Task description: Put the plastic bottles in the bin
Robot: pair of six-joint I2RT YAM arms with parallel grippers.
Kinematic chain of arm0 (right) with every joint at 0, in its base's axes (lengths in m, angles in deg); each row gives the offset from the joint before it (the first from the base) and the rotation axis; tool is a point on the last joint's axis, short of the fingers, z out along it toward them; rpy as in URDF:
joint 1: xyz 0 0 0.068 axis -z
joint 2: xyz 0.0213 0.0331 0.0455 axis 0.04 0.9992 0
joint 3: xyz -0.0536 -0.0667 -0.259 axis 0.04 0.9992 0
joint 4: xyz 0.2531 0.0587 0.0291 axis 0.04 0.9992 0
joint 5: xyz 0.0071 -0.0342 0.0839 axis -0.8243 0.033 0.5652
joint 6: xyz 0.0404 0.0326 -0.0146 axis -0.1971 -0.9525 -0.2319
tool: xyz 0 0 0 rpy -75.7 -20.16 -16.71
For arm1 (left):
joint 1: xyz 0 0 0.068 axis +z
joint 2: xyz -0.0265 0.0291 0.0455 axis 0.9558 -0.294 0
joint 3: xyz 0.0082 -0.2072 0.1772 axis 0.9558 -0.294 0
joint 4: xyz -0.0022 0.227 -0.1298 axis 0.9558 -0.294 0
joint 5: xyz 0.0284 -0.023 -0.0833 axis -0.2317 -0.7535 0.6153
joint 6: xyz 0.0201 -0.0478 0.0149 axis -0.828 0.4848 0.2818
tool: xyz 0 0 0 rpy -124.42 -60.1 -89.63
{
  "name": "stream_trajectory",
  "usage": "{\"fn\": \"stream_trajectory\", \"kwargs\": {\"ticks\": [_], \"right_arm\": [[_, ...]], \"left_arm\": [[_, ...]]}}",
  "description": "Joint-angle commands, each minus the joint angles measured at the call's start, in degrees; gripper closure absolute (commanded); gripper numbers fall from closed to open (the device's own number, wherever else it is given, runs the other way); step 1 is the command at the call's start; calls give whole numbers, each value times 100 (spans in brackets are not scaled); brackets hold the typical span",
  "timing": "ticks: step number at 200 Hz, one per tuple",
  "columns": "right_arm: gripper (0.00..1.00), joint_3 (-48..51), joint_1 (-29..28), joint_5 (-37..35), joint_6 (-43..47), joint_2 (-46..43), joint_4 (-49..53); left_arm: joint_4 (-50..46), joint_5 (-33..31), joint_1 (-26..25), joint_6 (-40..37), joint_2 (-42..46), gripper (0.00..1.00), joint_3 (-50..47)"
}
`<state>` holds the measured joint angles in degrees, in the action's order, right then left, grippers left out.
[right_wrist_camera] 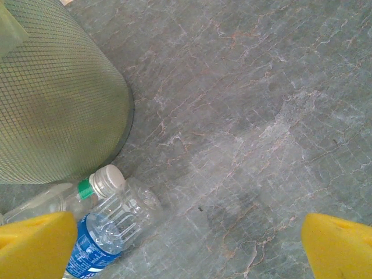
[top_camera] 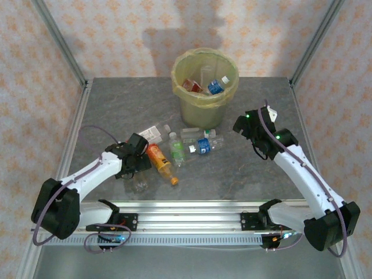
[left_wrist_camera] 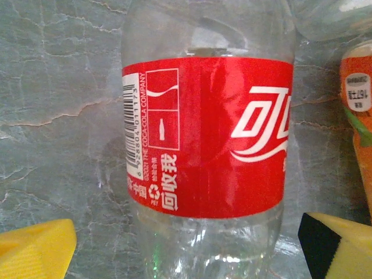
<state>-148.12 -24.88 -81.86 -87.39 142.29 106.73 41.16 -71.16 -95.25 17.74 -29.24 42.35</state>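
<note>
Left wrist: red-labelled bottle (left_wrist_camera: 203,139) lies between the spread left claw (left_wrist_camera: 186,247).

Bright, even light from above. Soft shadows on back wall (top_camera: 174,46) beyond bin (top_camera: 204,87). Faint glare on red-label bottle (left_wrist_camera: 203,133) just ahead of left gripper (left_wrist_camera: 186,256); fingertips (left_wrist_camera: 35,253) soft-focus.

Brand line: "THE COCA-COLA COMPANY" with "©2021", small white print running sideways on the red label of the clear Coca-Cola bottle (left_wrist_camera: 203,139).
Logo: large white Chinese script, partly readable.
Recycling mark: "回收我" beside a looped-arrow sign marked "PET".
Barcode: white panel at the label's left edge, digits ending "1173".
orange bottle (left_wrist_camera: 357,104): white oval, print too small to read.
blue-labelled bottle (right_wrist_camera: 96,244): print illegible.
</note>
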Motion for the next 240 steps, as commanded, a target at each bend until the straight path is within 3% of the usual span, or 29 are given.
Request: {"fn": "stream_trajectory", "kwargs": {"ticks": [1,31,72,128,167,240], "right_arm": [[1,-60,-35,-162,-44,67,-40],[1,-82,-36,-131,-60,140,-42],[1,-76,-35,-118,-62,184,-36],[1,-72,-36,-105,-79,219,-50],[1,-65,-35,-34,-137,260,-42],[1,-31,-36,-16,-211,259,-53]], "left_arm": [[161,-161,46,196,-102,0,-111],[261,-319,62,273,-280,0,-138],[565,-178,289,425,-513,9,-328],[808,-77,547,483,-666,31,-403],[597,-333,635,489,-356,42,-342],[-248,-1213,644,266,754,45,362]]}}
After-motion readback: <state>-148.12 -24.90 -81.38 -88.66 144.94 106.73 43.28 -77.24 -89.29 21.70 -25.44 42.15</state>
